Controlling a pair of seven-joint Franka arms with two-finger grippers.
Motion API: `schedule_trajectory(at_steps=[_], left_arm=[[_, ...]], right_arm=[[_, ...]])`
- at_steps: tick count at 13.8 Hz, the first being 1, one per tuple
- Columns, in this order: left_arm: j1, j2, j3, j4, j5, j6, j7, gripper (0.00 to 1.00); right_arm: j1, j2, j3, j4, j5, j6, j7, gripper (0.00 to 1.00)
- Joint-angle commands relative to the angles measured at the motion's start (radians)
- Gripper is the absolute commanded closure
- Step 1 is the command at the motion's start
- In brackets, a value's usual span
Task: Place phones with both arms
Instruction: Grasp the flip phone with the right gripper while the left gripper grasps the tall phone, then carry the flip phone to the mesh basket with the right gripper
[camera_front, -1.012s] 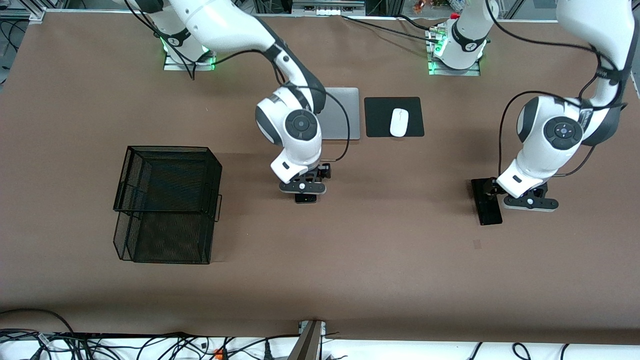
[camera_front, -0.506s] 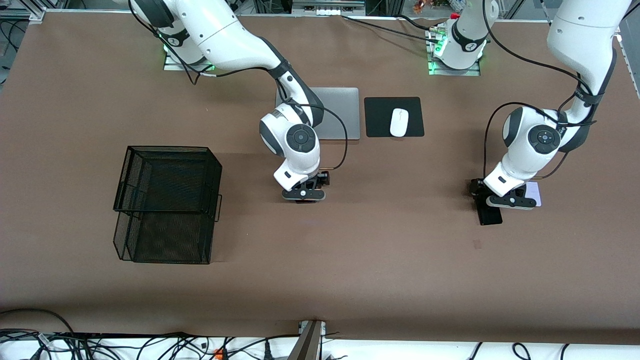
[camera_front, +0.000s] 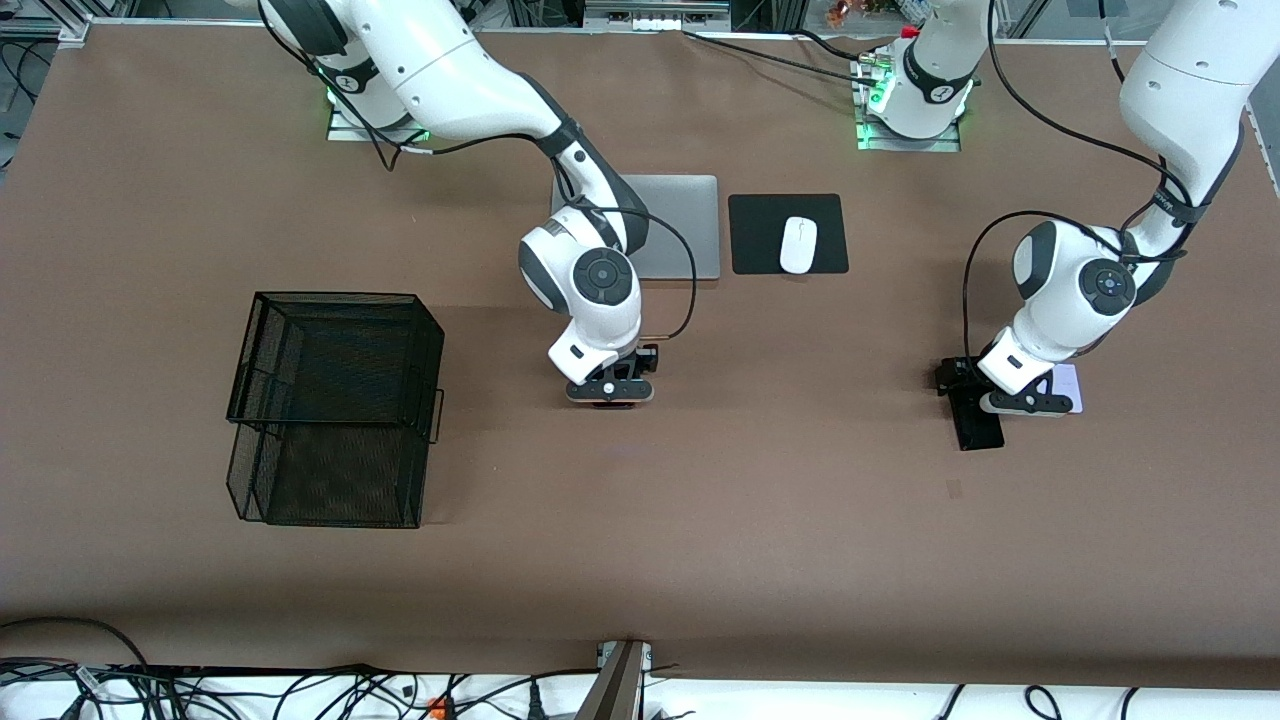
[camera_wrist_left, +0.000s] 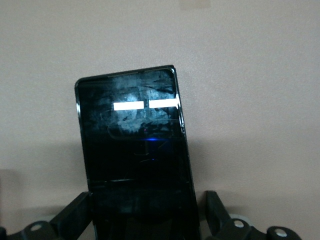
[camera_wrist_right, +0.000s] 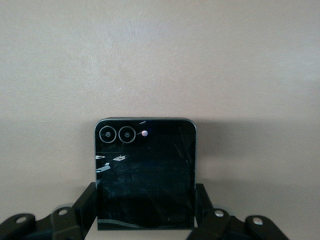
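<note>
My right gripper is low on the table's middle, and it hides the small squarish black phone in the front view. In the right wrist view its fingers press both side edges of that phone, which lies flat on the table. My left gripper is low over the long slim black phone toward the left arm's end. In the left wrist view its jaws straddle that phone, one finger touching and the other a little apart. The pale lilac-white phone lies beside the left gripper.
A black wire mesh basket stands toward the right arm's end. A grey laptop and a white mouse on a black mat lie near the bases.
Both grippers came down onto their phones. The right gripper now covers the small black phone. The left gripper shifted off the lilac-white phone and over the long black one.
</note>
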Motion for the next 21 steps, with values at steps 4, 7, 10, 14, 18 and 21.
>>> schedule_trajectory(at_steps=[4, 7, 10, 14, 18, 21], left_arm=[[0.001, -0.003, -0.019, 0.029, 0.014, -0.01, 0.001, 0.79], [-0.004, -0.044, -0.041, 0.043, 0.018, -0.06, -0.001, 0.79], [-0.002, -0.064, -0.098, 0.159, 0.017, -0.292, -0.003, 0.78], [-0.042, -0.053, -0.169, 0.389, 0.003, -0.667, -0.012, 0.78], [-0.155, -0.032, -0.169, 0.535, -0.04, -0.864, -0.102, 0.77], [-0.253, -0.008, -0.167, 0.582, -0.117, -0.873, -0.143, 0.76]], right_arm=[[-0.058, -0.171, -0.002, 0.235, 0.037, -0.446, -0.031, 0.91], [-0.154, -0.31, -0.039, 0.128, 0.038, -0.548, -0.199, 0.91], [-0.179, -0.482, -0.188, -0.105, 0.046, -0.51, -0.42, 0.91], [-0.196, -0.582, -0.38, -0.353, 0.066, -0.331, -0.701, 0.91], [-0.259, -0.56, -0.427, -0.499, 0.144, -0.157, -0.852, 0.91], [-0.288, -0.511, -0.427, -0.524, 0.179, -0.146, -0.855, 0.9]])
